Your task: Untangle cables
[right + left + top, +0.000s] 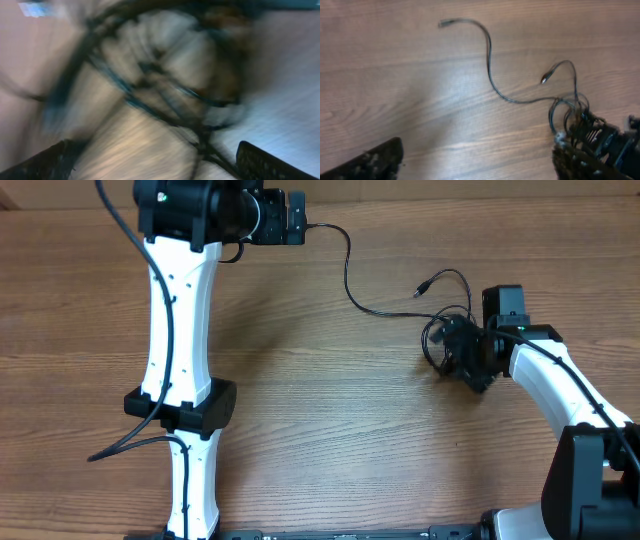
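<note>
Overhead and wrist views of the bench (330, 440), as I see them from my station. The cables (445, 340) lie mostly as a dark knot of loops right of centre, and the right claw (466, 356) sits directly on it. Its own wrist view is badly blurred, but the fingers (270, 165) stand wide apart at the lower corners, so I read this claw as open. I cannot tell whether any loop touches them. One long cord (347, 275) leaves the knot and curves leftward to a free plug (442, 23) lying on the wood well below the left claw (477, 155). That claw is open too, spread wide over the bench. A short end with a pale-tipped plug (421, 291) arches just above the knot.
</note>
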Controlling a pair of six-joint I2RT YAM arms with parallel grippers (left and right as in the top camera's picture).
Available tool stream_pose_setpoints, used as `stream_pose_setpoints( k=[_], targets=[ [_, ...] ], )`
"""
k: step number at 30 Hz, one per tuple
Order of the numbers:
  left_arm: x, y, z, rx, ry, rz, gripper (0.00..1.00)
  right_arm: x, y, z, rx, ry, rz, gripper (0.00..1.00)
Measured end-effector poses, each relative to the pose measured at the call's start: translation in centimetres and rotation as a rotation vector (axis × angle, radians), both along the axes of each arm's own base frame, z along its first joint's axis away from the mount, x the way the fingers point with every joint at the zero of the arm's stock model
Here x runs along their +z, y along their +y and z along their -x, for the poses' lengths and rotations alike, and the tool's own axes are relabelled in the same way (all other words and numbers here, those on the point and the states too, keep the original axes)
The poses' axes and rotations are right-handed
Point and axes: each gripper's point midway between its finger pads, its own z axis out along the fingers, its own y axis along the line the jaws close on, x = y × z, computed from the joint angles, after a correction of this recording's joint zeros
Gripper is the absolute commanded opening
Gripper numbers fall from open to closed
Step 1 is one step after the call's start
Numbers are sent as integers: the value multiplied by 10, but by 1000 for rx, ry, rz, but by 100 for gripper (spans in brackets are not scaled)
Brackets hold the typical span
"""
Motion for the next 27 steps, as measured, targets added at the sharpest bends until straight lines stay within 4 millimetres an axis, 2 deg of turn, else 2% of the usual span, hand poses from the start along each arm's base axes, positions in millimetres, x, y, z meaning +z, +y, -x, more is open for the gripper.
stream_pose_setpoints(
  k=[3, 5, 6, 8, 10, 12, 13, 15, 20, 23, 27],
  targets=[
    [-15, -2, 1, -6, 51, -11, 86, 18, 20, -26, 61, -137, -96, 100],
    [-20, -2, 1, -7, 68, -14, 86, 38, 39, -44, 182, -276, -141, 100],
    [-20, -2, 0, -7, 68, -14, 87, 45, 50, -47, 255, -324, -154, 100],
    [-19, -3, -2, -7, 57, -11, 88, 45, 74, -36, 397, -338, -147, 100],
    [-19, -3, -3, -8, 55, -11, 88, 34, 89, -17, 506, -293, -107, 100],
    [-19, -3, -3, -7, 55, -11, 88, 20, 93, 1, 569, -222, -27, 100],
    [-19, -3, -2, -7, 56, -11, 88, 12, 91, 9, 582, -178, 22, 100],
    [-19, -3, -2, -7, 56, -11, 88, -1, 74, 22, 538, -80, 135, 100],
    [-19, -3, -2, -7, 58, -12, 88, -14, 19, 39, 235, 104, 314, 100],
    [-20, -2, 0, -7, 66, -14, 88, -15, 2, 40, 40, 143, 309, 100],
    [-21, -2, 1, -7, 71, -15, 88, -15, -6, 40, -144, 171, 238, 100]
  ],
)
